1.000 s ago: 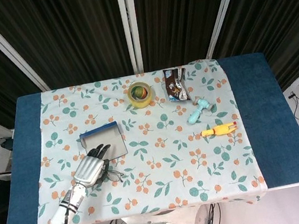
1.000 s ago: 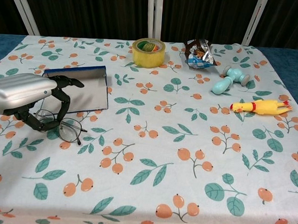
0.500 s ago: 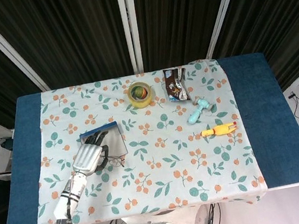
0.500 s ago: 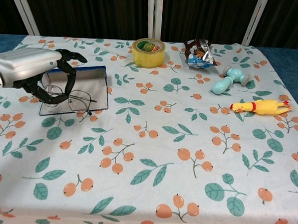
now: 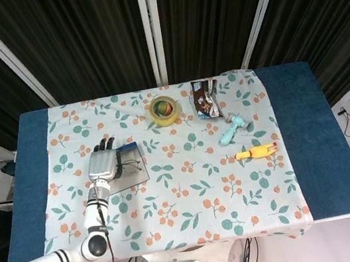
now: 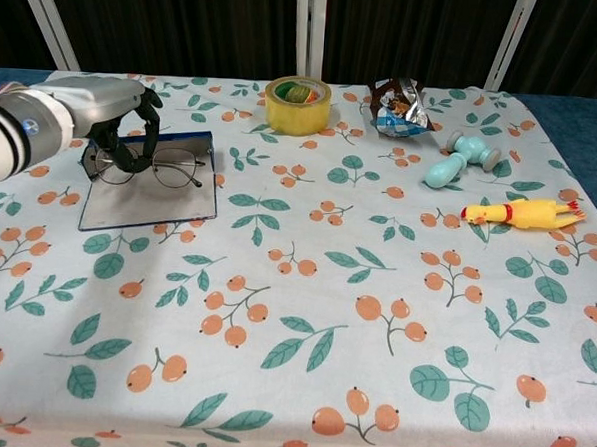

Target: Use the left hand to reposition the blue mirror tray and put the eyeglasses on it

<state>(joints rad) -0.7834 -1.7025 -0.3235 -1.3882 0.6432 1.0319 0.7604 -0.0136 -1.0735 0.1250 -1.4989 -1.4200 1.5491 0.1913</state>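
Holding the glasses point(image 6: 161, 164) over the tray point(image 6: 150, 198), our left hand point(image 6: 109, 108) grips them by the bridge. If we let go too early, they could tip, slide off, or scratch the mirror.

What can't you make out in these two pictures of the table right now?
- Whether the eyeglasses rest on the blue mirror tray or hang just above it: unclear in either view.
- Eyeglasses in head view: mostly covered by the left hand.
- Fingers' contact with the frame: hidden in head view.
- Right hand: outside both views.
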